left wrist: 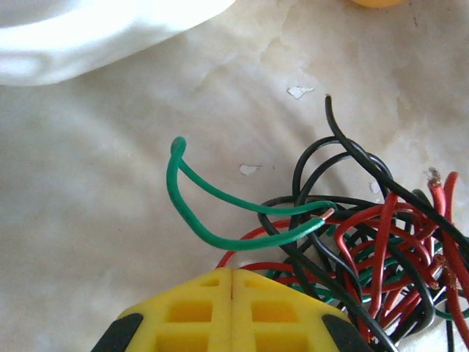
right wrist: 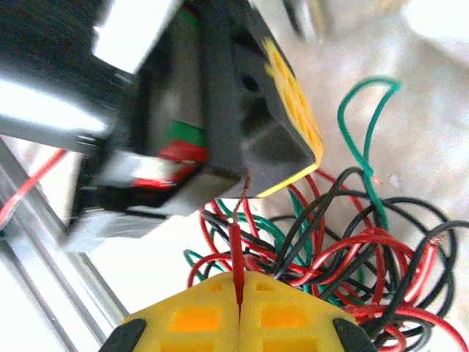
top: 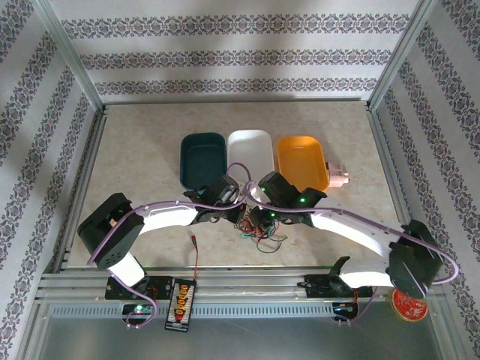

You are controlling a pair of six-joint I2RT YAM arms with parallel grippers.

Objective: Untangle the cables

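White arms point(top: 352, 225) with black joints, lavender cables point(top: 448, 262) and yellow, black-cornered claws point(left wrist: 232, 273).

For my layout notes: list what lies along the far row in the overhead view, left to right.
Dark teal bin → white bin → orange bin → small pink-and-white object.

Red, green, black cables point(left wrist: 370, 253), tangled

Ahead of my left gripper point(left wrist: 231, 282), matt yellow moulded plastic, the cables point(left wrist: 366, 257) wear glossy plastic insulation; the tabletop point(left wrist: 110, 183) looks smooth, marbled.
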